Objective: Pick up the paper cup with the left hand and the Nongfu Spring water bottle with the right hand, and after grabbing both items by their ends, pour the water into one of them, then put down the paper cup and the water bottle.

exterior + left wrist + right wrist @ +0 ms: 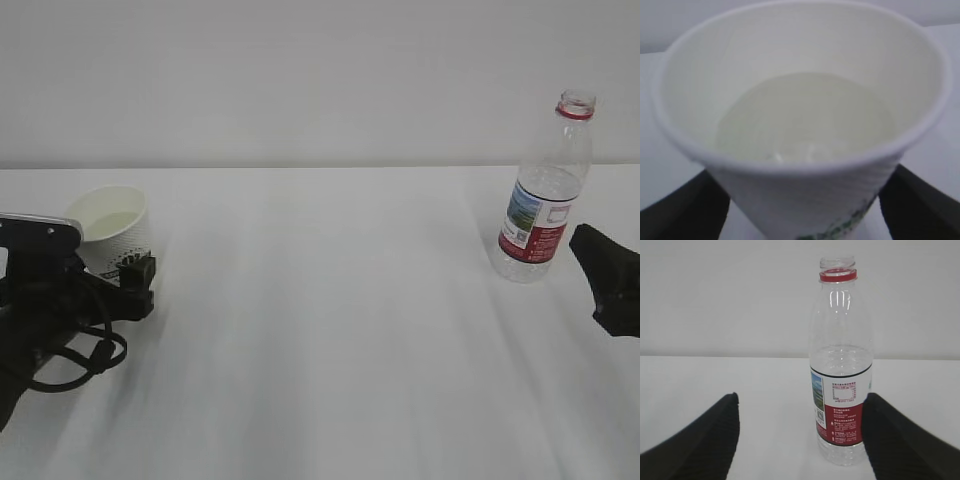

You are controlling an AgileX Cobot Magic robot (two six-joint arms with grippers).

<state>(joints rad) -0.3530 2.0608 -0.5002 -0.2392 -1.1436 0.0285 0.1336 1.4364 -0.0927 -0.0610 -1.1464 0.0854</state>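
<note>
The paper cup (pixel 112 225) stands upright on the white table at the left, with water (pixel 805 117) in its cream inside. My left gripper (pixel 110 268) is open around the cup's lower wall. In the left wrist view its black fingers (pixel 680 210) flank the paper cup (pixel 805 190), with a strip of table showing on each side. The Nongfu Spring water bottle (pixel 545 190) stands uncapped at the right, partly filled. My right gripper (pixel 600 270) is open just right of the bottle. In the right wrist view the bottle (pixel 840 365) stands beyond the right gripper (pixel 801 397), near its right finger.
A white table (pixel 330 330) runs back to a plain white wall. Black cables and the left arm's camera mount (pixel 40 300) lie at the near left corner.
</note>
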